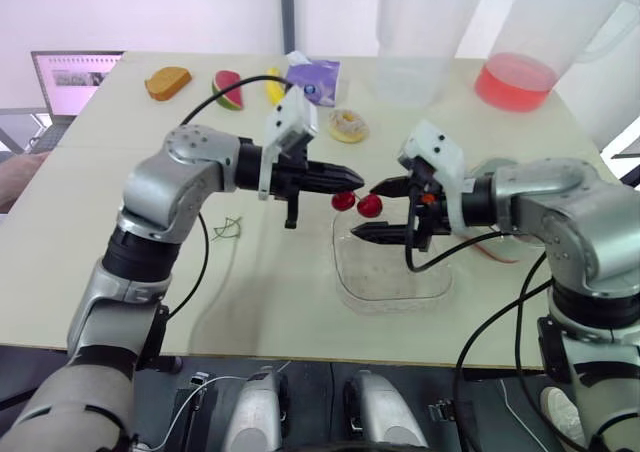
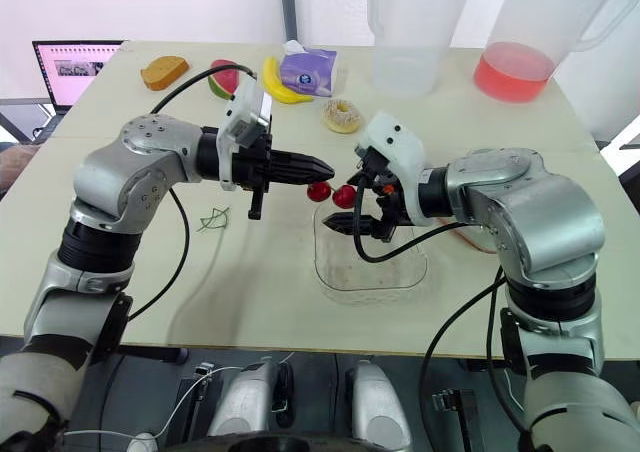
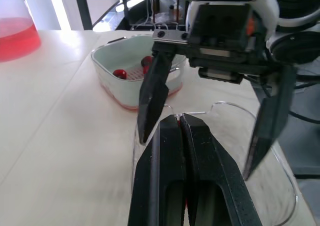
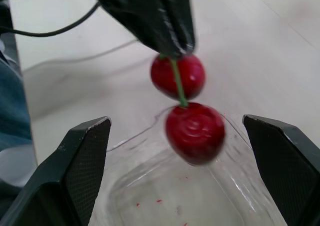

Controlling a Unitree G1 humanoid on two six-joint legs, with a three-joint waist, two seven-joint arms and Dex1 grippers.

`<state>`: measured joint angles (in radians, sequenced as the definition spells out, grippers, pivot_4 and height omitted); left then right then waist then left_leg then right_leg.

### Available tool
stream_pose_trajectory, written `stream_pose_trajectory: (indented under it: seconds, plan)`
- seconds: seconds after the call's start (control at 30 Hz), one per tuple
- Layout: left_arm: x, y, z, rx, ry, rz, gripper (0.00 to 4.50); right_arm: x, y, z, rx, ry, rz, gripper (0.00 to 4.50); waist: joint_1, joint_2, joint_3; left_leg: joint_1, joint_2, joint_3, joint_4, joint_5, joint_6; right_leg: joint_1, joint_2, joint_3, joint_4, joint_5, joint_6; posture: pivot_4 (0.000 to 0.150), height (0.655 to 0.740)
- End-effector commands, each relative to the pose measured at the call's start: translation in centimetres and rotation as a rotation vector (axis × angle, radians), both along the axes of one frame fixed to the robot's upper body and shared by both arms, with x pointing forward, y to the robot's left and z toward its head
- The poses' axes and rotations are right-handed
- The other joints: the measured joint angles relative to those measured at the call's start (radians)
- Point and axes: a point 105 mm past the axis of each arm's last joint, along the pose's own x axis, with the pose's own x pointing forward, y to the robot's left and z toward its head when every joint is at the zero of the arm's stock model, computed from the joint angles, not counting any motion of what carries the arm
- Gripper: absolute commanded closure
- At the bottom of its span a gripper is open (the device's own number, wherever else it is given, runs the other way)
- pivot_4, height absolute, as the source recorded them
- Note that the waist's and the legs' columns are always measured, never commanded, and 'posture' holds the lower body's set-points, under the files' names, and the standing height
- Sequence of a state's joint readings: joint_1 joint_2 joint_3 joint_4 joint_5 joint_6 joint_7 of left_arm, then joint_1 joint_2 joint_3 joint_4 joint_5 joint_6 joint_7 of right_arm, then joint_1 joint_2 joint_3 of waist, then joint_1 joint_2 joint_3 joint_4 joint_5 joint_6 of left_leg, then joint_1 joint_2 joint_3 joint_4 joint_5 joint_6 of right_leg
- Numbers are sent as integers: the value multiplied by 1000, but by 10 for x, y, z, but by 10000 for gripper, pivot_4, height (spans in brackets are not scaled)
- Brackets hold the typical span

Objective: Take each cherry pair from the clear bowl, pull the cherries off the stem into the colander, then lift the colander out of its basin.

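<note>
My left gripper [image 1: 356, 179] is shut on the green stem of a cherry pair [image 1: 357, 203], which hangs over the far rim of the clear bowl [image 1: 395, 277]. The right gripper [image 1: 364, 210] is open, one finger on each side of the two red cherries [image 4: 195, 131] and not touching them. The bowl looks empty apart from red specks. In the left wrist view the white colander [image 3: 131, 74] sits in its basin [image 3: 107, 56] behind the right gripper's fingers [image 3: 152, 93], with a couple of cherries [image 3: 120, 74] in it.
A bare green stem [image 1: 228, 229] lies on the table left of the bowl. At the back stand a clear pitcher [image 1: 420, 42] and one with red liquid [image 1: 520, 72]. Toy food and a purple packet [image 1: 315, 77] lie behind; a laptop [image 1: 70, 82] is far left.
</note>
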<state>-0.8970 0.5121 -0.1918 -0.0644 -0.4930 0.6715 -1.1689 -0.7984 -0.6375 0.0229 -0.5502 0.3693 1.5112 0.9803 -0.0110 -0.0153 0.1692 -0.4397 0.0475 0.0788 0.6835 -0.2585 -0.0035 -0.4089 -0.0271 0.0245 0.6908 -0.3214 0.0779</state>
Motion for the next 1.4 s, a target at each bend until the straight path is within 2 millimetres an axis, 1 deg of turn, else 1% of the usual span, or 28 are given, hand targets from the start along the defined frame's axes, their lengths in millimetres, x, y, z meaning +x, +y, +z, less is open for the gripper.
stream_pose_trajectory:
  seconds: [0.03, 0.17, 0.2, 0.27, 0.37, 0.43, 0.47, 0.5, 0.63, 0.9, 1.03, 1.1, 1.17, 1.2, 1.23, 1.3, 1.37, 1.4]
  plan:
    - [-8, 0, 12, -26, -44, -23, 45000, 1, 0, 10, 21, -31, -3, 414, -1, 0, 0, 0, 0, 0, 0, 0, 0, 0, 0, 0, 0, 0, 0, 1500, 7400]
    - [-9, 0, 13, -32, -41, -24, 45000, 2, 1, 8, 21, -21, -4, 414, -2, 0, 0, 0, 0, 0, 0, 0, 0, 0, 0, 0, 0, 0, 0, 1500, 7400]
    - [-9, 0, 13, -33, -40, -25, 45000, 3, 1, 8, 23, -20, -5, 2782, -2, 0, 0, 0, 0, 0, 0, 0, 0, 0, 0, 0, 0, 0, 0, 1500, 7400]
    - [-10, 0, 13, -33, -36, -25, 45000, 4, 2, 8, 25, -21, -8, 8445, -2, 0, 0, 0, 0, 0, 0, 0, 0, 0, 0, 0, 0, 0, 0, 1500, 7400]
    - [-10, 0, 13, -32, -33, -23, 45000, 5, 1, 7, 25, -21, -15, 22275, -2, 0, 0, 0, 0, 0, 0, 0, 0, 0, 0, 0, 0, 0, 0, 1500, 7400]
    - [-10, 0, 13, -33, -34, -23, 45000, 6, 1, 6, 26, -20, -19, 33295, -2, 0, 0, 0, 0, 0, 0, 0, 0, 0, 0, 0, 0, 0, 0, 1500, 7400]
    - [-10, 0, 13, -32, -33, -21, 45000, 5, 1, 6, 25, -19, -19, 36701, -2, 0, 0, 0, 0, 0, 0, 0, 0, 0, 0, 0, 0, 0, 0, 1500, 7400]
    - [-9, 0, 13, -32, -33, -20, 45000, 5, 1, 6, 24, -19, -19, 37939, -2, 0, 0, 0, 0, 0, 0, 0, 0, 0, 0, 0, 0, 0, 0, 1500, 7400]
    - [-9, 0, 13, -33, -33, -17, 45000, 3, 0, 2, 13, -7, -18, 38020, -2, 0, 0, 0, 0, 0, 0, 0, 0, 0, 0, 0, 0, 0, 0, 1500, 7400]
    - [-8, 0, 14, -40, -34, -6, 45000, -2, -19, -34, -62, 90, -69, 38020, -1, 0, 0, -1, 0, 0, 0, 0, 1, 0, 0, 0, -1, 0, 0, 1500, 7400]
    - [-7, 1, 15, -45, -33, -2, 45000, 0, -22, -31, -40, 78, -96, 38020, -5, 0, 0, -1, 1, 0, 0, 0, 1, 0, 1, 0, -1, 0, 0, 1500, 7400]
    - [-7, 0, 15, -46, -30, -1, 45000, 2, -26, -24, -16, 62, -121, 38020, -3, 0, 0, -1, 1, 0, 0, 0, 1, 0, 1, 0, -1, 0, 0, 1500, 7400]
    - [-7, 0, 14, -49, -26, 1, 45000, 4, -36, -14, 21, 41, -170, 38020, -2, 0, 0, -1, 1, 0, 0, 0, 1, 0, 1, 0, -1, 0, 0, 1500, 7400]
    - [-7, 0, 14, -49, -25, 2, 45000, 6, -44, -9, 32, 27, -211, 38020, 0, 0, 0, -1, 1, 0, 0, 0, 1, 0, 1, 0, -1, 0, 0, 1500, 7400]
    - [-7, 0, 14, -51, -23, 5, 45000, 12, -61, -5, 30, 1, -296, 38020, 2, 0, 0, -1, 1, 0, 0, 0, 1, 0, 1, 0, -1, 0, 0, 1500, 7400]
    - [-7, 0, 13, -57, -16, 12, 45000, 27, -105, 1, 4, -62, -532, 38020, 6, 0, 0, -1, 0, 0, 0, 0, 1, 0, 0, 0, -2, 0, 0, 1500, 7400]
    - [-8, -1, 13, -60, -11, 14, 45000, 34, -131, 3, -2, -97, -671, 38020, 7, 0, 0, -1, 0, 0, 0, -1, 2, 0, -1, 0, -3, 0, 0, 1500, 7400]
    - [-9, -2, 13, -63, -8, 12, 45000, 39, -148, 4, -10, -126, -769, 38020, 4, 0, 0, -1, 0, 0, 0, -1, 2, 0, -1, 0, -3, 0, 0, 1500, 7400]
